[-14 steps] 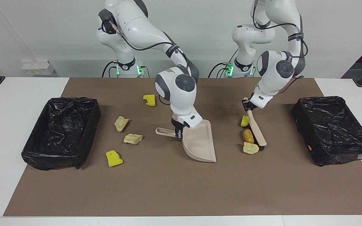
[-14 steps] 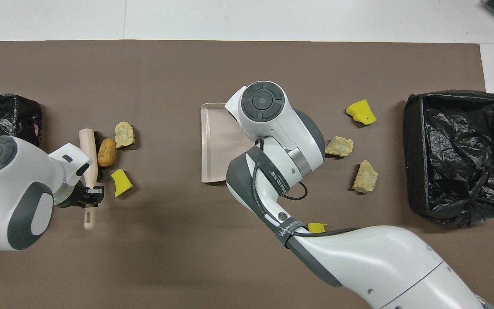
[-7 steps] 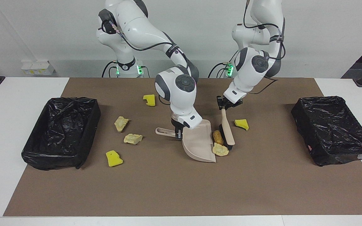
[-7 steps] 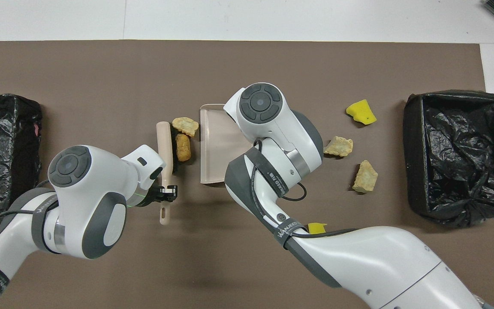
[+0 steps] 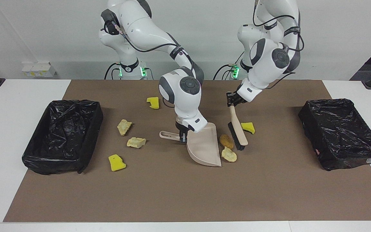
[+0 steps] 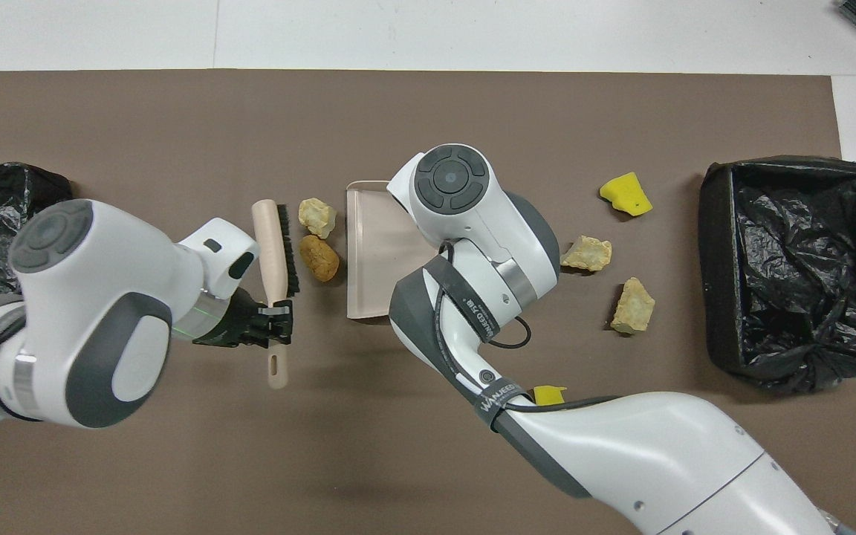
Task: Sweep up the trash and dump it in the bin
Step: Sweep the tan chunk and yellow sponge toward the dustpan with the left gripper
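My right gripper [image 5: 182, 138] is shut on the handle of the beige dustpan [image 5: 204, 148], which rests on the brown mat. My left gripper [image 5: 231, 100] is shut on the handle of the brush [image 5: 238, 132], tilted over the mat beside the pan with its dark bristles turned toward it. Between brush and pan lie two pieces of trash, an orange-brown lump [image 5: 226, 140] and a pale beige chunk [image 5: 229, 155]. A yellow sponge piece [image 5: 248, 127] lies by the brush, toward the left arm's end. In the overhead view the left gripper [image 6: 277, 327], brush [image 6: 273, 249], lump [image 6: 319, 258] and chunk [image 6: 316, 216] show beside the pan [image 6: 372, 260].
Toward the right arm's end lie more trash: two beige chunks [image 5: 124, 126] [image 5: 136, 142] and two yellow sponges [image 5: 153, 102] [image 5: 116, 162]. A black-lined bin [image 5: 56, 164] stands at that end of the mat, and another bin [image 5: 349, 161] stands at the left arm's end.
My left arm swept the orange-brown lump and beige chunk across to the dustpan's edge, then drew the brush back a little and tilted it. The yellow sponge stayed behind. The dustpan has not moved.
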Controlling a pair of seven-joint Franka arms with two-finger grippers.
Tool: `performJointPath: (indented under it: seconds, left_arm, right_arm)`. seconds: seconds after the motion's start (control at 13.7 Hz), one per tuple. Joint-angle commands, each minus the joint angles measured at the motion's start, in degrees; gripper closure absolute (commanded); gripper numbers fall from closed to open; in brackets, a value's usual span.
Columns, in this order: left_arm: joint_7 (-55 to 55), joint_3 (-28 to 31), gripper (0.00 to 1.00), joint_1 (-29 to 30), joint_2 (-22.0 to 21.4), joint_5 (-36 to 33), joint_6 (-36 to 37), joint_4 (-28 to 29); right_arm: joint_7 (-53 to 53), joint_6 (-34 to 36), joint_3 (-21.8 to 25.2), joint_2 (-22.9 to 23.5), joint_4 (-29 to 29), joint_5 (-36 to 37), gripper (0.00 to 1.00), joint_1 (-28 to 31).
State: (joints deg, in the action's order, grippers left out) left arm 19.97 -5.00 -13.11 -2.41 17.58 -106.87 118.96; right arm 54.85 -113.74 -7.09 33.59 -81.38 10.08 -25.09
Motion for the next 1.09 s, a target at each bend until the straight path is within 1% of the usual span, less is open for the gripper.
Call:
performJointPath:
  seconds: [0.0, 0.07, 0.22, 0.29, 0.36, 0.44, 0.58, 0.66, 0.73, 0.8, 0.88, 1.02]
  left_arm:
    - [7.8, -0.4, 1.0, 3.3, -3.1, -2.6, 2.6, 3.5]
    - [10.9, -0.3, 1.0, 3.6, -4.7, -2.7, 2.0, 6.4]
    - [13.9, -0.3, 1.0, 4.6, -9.4, -3.4, 0.1, 14.7]
    - [15.8, -0.4, 1.0, 4.4, -10.4, -3.6, -2.5, 17.2]
    - [20.8, -0.5, 1.0, 3.7, -9.8, -3.6, -4.5, 18.5]
    - [23.7, -0.6, 1.0, 3.1, -9.2, -3.6, -6.1, 19.3]
    - [24.2, -0.6, 1.0, 1.4, -8.1, -3.6, -11.6, 19.5]
    - [23.8, -0.8, 1.0, 0.3, -6.4, -3.6, -15.3, 19.0]
    - [23.5, -0.8, 1.0, -2.6, -3.1, -3.5, -20.6, 18.6]
    - [22.5, -0.8, 1.0, -4.4, -1.3, -3.6, -23.8, 17.7]
    - [19.0, -1.0, 1.0, -4.6, -0.3, -3.6, -23.8, 16.1]
    - [9.0, -1.1, 1.0, -7.4, 0.7, -3.6, -22.5, 14.0]
  right_arm:
    - [2.2, -0.5, -0.8, -0.6, -1.2, -0.5, 1.0, 0.7]
    - [2.1, -0.6, -0.8, -0.7, -1.5, -0.5, 1.0, 0.7]
    - [1.5, -2.5, -1.7, -1.2, -2.9, -0.6, 1.0, 0.7]
    - [1.3, -3.1, -2.1, -1.4, -3.3, -1.3, 1.0, 0.7]
    - [1.1, -3.0, -2.4, -1.5, -3.4, -1.8, 1.0, 0.6]
    - [0.5, -2.8, -3.0, -1.6, -3.4, -1.9, 1.0, 0.6]
    - [-0.1, -2.8, -3.5, -1.8, -3.7, -1.8, 1.0, 0.6]
    - [-0.1, -2.9, -3.5, -1.8, -3.9, -1.8, 1.0, 0.6]
    - [-0.1, -3.0, -3.5, -1.9, -4.0, -1.8, 1.0, 0.6]
    - [-0.1, -3.1, -3.5, -1.9, -4.3, -1.7, 1.0, 0.6]
    - [-0.1, -3.1, -3.5, -2.0, -4.3, -1.7, 1.0, 0.6]
    - [-0.1, -3.1, -3.5, -2.2, -4.4, -1.8, 1.0, 0.6]
